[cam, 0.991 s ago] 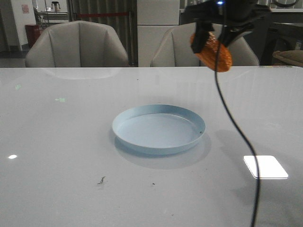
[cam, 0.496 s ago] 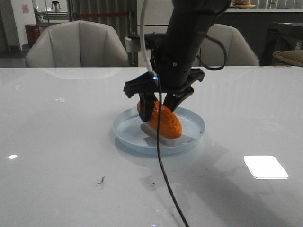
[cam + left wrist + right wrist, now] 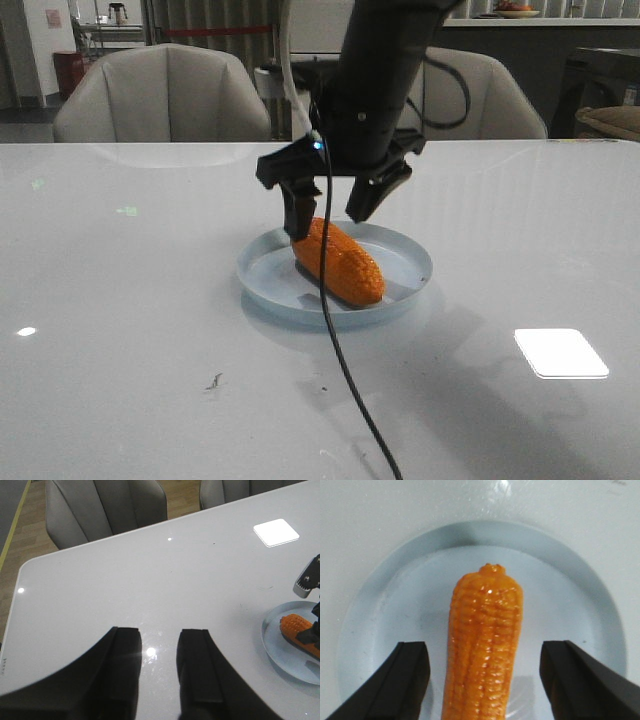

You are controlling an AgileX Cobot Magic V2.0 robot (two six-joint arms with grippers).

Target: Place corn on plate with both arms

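The orange corn [image 3: 345,265] lies on its side in the pale blue plate [image 3: 410,262] at the table's middle. My right gripper [image 3: 330,222] hovers just above the corn's far end, jaws open and apart from it. In the right wrist view the corn [image 3: 485,630] lies between the spread fingers of that gripper [image 3: 485,652], with a gap on each side, on the plate [image 3: 375,610]. My left gripper [image 3: 160,635] is open and empty over bare table. In the left wrist view the plate [image 3: 280,645] and corn [image 3: 295,627] are off to one side.
Two grey chairs [image 3: 165,95] stand behind the table's far edge. The right arm's cable [image 3: 340,360] hangs down in front of the plate to the near edge. A bright light patch [image 3: 560,352] and small dark specks [image 3: 213,381] lie on the tabletop.
The right gripper carried the corn from high at the right down onto the plate, then opened and let it go. The corn now rests flat in the plate.
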